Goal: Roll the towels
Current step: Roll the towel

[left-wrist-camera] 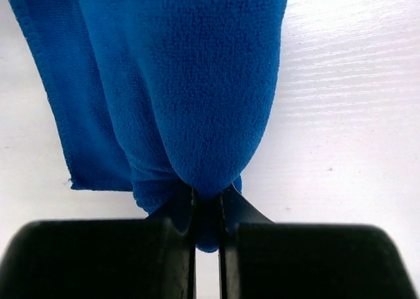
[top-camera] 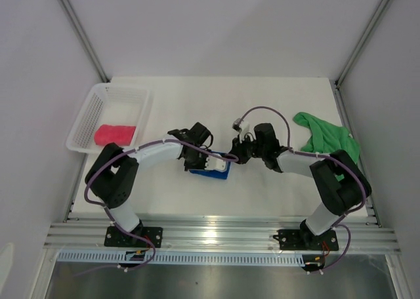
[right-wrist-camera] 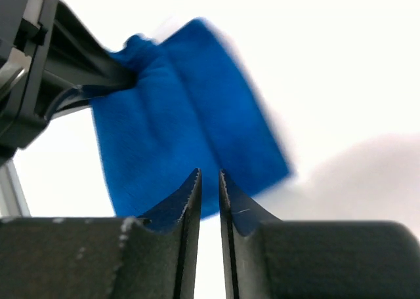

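A royal blue towel (top-camera: 211, 174) lies folded on the white table between my two arms. My left gripper (left-wrist-camera: 209, 195) is shut on a bunched fold of the blue towel (left-wrist-camera: 197, 82), which hangs away from the jaws; from above, the left gripper (top-camera: 199, 164) sits at the cloth's left end. My right gripper (right-wrist-camera: 210, 176) has its jaws a narrow gap apart with nothing between them, just short of the blue towel (right-wrist-camera: 177, 128); from above, the right gripper (top-camera: 231, 158) is at the cloth's right end. A pink-red towel (top-camera: 115, 135) lies in the basket. The green towel (top-camera: 326, 136) is crumpled at the right.
A white mesh basket (top-camera: 88, 115) stands at the table's left edge. Grey walls close in the sides and back. A purple cable (top-camera: 266, 110) loops above the right wrist. An aluminium rail (top-camera: 216, 237) runs along the near edge.
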Controlling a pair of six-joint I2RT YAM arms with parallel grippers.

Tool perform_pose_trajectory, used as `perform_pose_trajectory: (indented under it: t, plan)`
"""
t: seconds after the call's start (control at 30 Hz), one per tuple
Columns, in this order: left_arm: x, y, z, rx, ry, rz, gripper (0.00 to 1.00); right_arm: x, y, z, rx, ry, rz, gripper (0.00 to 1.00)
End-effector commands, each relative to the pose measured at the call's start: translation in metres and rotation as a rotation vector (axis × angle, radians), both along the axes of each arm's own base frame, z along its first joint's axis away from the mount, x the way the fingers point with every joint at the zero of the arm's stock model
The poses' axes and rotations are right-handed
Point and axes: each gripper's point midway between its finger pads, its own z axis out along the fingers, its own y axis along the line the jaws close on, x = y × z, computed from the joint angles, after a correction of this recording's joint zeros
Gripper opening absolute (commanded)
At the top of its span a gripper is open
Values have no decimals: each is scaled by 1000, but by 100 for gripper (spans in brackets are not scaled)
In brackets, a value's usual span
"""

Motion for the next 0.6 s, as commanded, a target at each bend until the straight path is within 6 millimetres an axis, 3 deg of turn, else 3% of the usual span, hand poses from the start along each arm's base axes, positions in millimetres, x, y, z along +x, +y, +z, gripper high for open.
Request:
perform_pose_trajectory:
  t: [0.0, 0.13, 0.23, 0.3, 0.4, 0.57]
  plan:
    - [-32, 2, 4, -20, 241, 43, 1, 16, -28, 27, -50, -114, -31, 21]
    - [-38, 3, 18, -51, 360, 60, 1, 16, -55, 45, -61, -214, -31, 25]
    - [-40, 2, 19, -56, 417, 47, 1, 3, -62, 51, -124, -343, 92, 29]
    - [-44, 3, 19, -43, 474, 50, 1, -9, -58, 53, -151, -433, 229, 30]
    - [-47, 2, 21, -37, 534, 48, 1, -44, -47, 51, -184, -571, 463, 33]
    - [-44, 3, 19, -28, 538, 45, 0, -64, -24, 62, -132, -662, 552, 39]
